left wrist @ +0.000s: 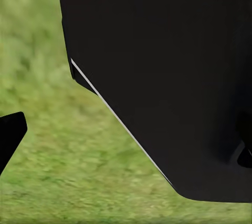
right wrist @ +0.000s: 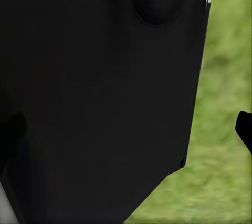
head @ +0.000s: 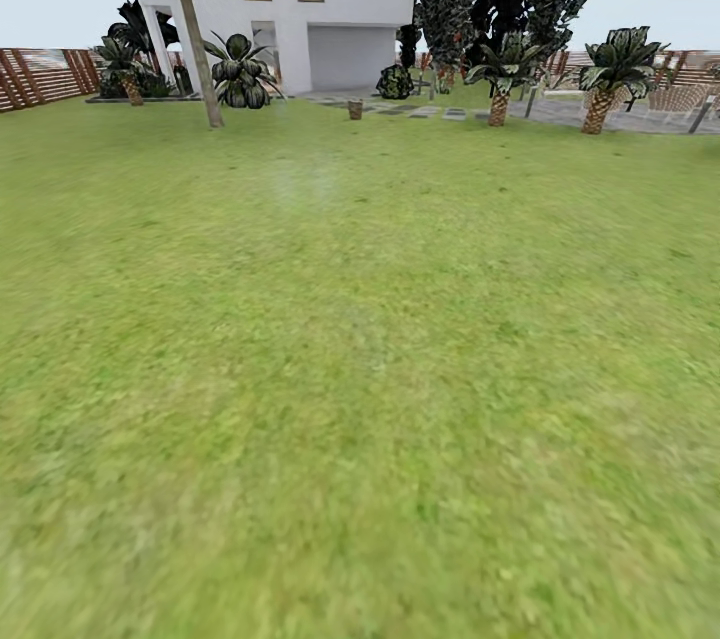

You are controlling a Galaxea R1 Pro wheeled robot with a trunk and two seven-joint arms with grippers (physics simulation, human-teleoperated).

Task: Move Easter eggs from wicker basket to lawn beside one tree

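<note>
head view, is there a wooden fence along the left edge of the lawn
Yes, a brown slatted fence runs along the far left side of the lawn, beside the white house.

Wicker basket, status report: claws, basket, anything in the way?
Claws: state unreadable, wrist views mostly dark robot body. Small brown object, possibly the basket, far across the lawn near the house. Open grass ahead.
</note>
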